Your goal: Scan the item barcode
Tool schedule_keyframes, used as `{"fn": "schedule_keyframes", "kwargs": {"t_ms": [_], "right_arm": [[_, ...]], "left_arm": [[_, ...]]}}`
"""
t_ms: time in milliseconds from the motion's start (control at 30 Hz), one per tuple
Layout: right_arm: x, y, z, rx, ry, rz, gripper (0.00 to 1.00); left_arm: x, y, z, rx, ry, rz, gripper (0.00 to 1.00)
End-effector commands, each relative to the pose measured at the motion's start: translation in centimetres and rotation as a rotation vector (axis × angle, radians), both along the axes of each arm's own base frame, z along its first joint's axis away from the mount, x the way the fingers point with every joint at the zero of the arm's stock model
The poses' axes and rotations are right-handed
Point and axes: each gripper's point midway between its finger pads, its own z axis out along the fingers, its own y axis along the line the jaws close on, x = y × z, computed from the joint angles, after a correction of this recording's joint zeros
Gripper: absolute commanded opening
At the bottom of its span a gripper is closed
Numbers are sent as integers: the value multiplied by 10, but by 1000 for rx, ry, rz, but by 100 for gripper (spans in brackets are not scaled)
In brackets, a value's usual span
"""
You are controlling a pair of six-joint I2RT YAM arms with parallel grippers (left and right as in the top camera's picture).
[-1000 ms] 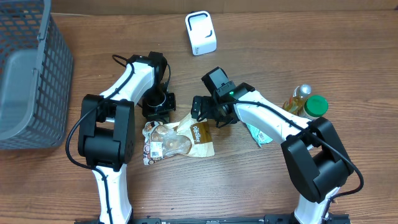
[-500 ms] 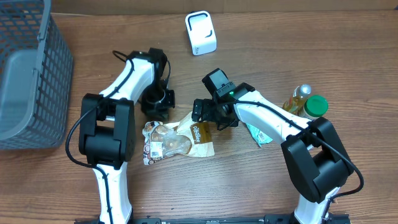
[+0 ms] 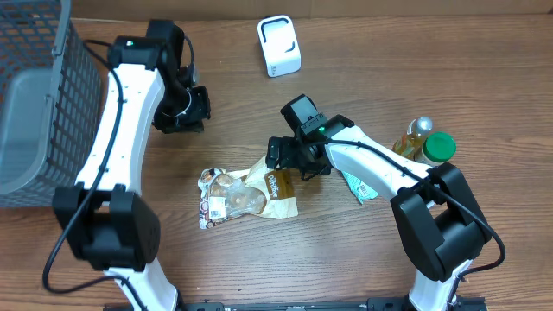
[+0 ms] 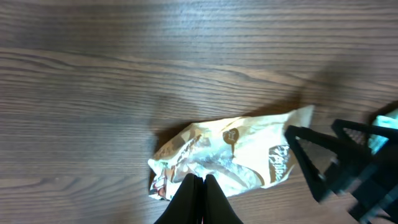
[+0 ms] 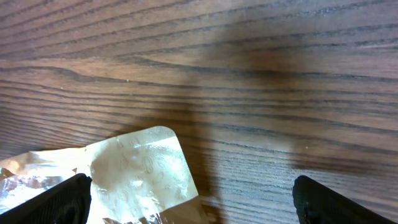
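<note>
**Crinkly packet (image 3: 246, 197) in the middle**

The brown wooden worktop (image 3: 346, 259) has lots of bare room. A grey mesh basket (image 3: 79, 82) is cut off at the left edge. The shiny packet lies mid-worktop, with the right gripper (image 3: 289, 162) spread wide at its right end. The left gripper (image 3: 181, 113), pressed together, hangs well apart.

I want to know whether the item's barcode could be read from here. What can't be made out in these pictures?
Snack packet: print too small overhead, blurred in the left wrist view, cut off by the bottom edge in the right wrist view.
Teal packet: mostly under the right arm, overhead.
Wire basket: cut off by the overhead frame's left edge.
</note>
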Motion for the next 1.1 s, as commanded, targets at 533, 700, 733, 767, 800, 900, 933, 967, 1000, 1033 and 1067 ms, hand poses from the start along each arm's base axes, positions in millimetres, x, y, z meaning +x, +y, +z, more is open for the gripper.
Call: {"fn": "schedule_keyframes", "kwargs": {"t_ms": [533, 700, 733, 767, 800, 900, 933, 967, 1000, 1033, 1067], "right_arm": [[2, -5, -2, -35, -26, 9, 100], [3, -7, -2, -47, -29, 6, 100], [3, -7, -2, -47, -29, 6, 100], [3, -7, -2, -47, -29, 6, 100], [3, -7, -2, -46, -30, 6, 100], [3, -7, -2, -45, -31, 6, 100], [3, -7, -2, -45, -31, 6, 100], [3, -7, -2, -46, -30, 6, 100], [3, -7, -2, -46, -30, 6, 100], [3, -7, -2, -46, -30, 6, 100], [3, -7, -2, -46, -30, 6, 100]], "left_arm": [[-77, 32, -49, 178, -40, 167, 4], [-84, 29, -76, 167, 16, 159, 7], [-85, 29, -78, 168, 25, 158, 9], [-85, 30, -78, 168, 24, 159, 9], [-83, 29, -78, 167, 18, 159, 9], [-81, 26, -78, 152, 11, 156, 15], [-81, 25, -78, 147, 12, 155, 16], [-81, 25, -78, 147, 9, 155, 15], [-80, 25, -78, 144, 5, 156, 14], [-80, 24, -78, 139, 5, 156, 14], [-80, 23, -78, 137, 6, 155, 13]]}}
